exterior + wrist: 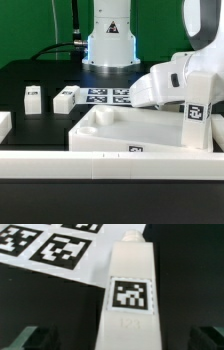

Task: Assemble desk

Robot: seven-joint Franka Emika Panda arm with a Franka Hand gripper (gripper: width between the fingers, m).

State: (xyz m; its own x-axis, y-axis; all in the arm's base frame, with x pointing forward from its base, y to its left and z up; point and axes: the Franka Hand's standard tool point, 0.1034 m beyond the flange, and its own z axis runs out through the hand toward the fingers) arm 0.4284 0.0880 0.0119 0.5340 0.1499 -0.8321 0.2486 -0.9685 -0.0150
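Nearest the exterior camera: white border rail (100, 165) along the front of the black table (30, 80). Just behind it, tabletop (110, 135), tray side up. Tagged upright leg (196, 108) at its end on the exterior view's right; cannot tell if it sits in a socket. Arm's hand is tilted low behind that end. Wrist view: gripper (115, 338) spread wide, fingertips (27, 336) either side of a tagged leg (130, 286), not touching it. Further back, on the exterior view's left, first loose leg (33, 97) and second loose leg (65, 98), apart from the tabletop. Marker board (108, 96) beyond, then robot base (108, 45).
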